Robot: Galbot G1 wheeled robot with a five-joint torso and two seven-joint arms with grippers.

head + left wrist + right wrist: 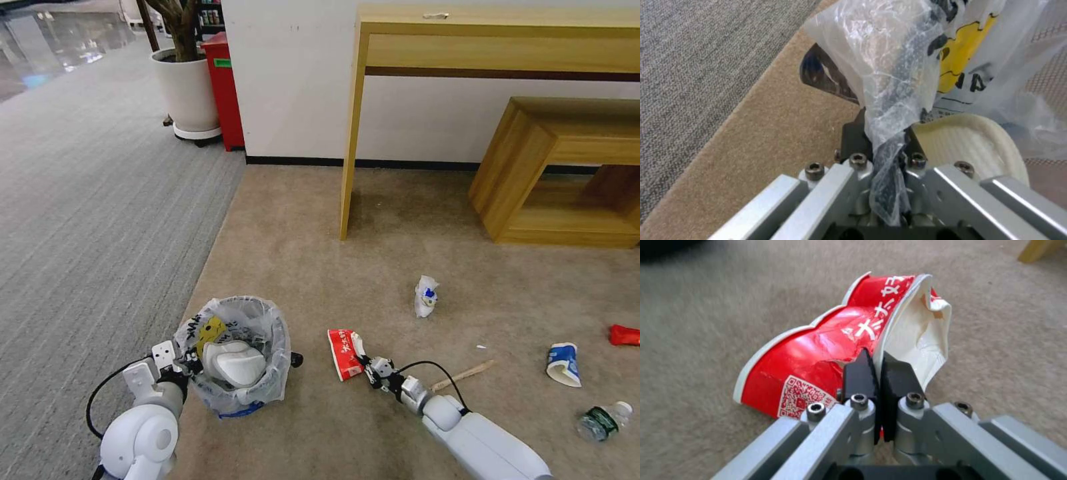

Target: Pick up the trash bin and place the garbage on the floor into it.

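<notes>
l arm's white elbow sits closest to the head cam, low at the l edge; its left gripper (189, 365) is clamped on the bin (235, 357) rim, plastic liner bunched between the black fingers (852, 136) in the l wrist view. bin rides just ahead of that gripper on the beige floor (300, 253), near the seam w/ the grey carpet (100, 200). inside it, right past the fingers, a white slipper (233, 361) is already in, maybe two stacked, can't tell.

right gripper (368, 365) is down low at the floor, jaws narrow and pinched on the edge of the red-white carton (345, 353); r wrist view shows the carton wall squeezed between the two black pads (859, 373), rest of the carton fanning out beyond the tips. carton looks to be touching the carpet or barely off it, can't tell which. bin is off to the gripper's l, close by.

progress, as a guess: early-mid. bin grabbed, slipper(s) in, carton gripped but not in yet. left on the floor beyond and to the r of the right gripper: crumpled cup (425, 295), stick (463, 375) just beside the r forearm, blue-white cup (563, 364), red wrapper (624, 335) at the far edge, green bottle (603, 421). desk (493, 40) and low shelf (560, 173) stand further back by the wall.
</notes>
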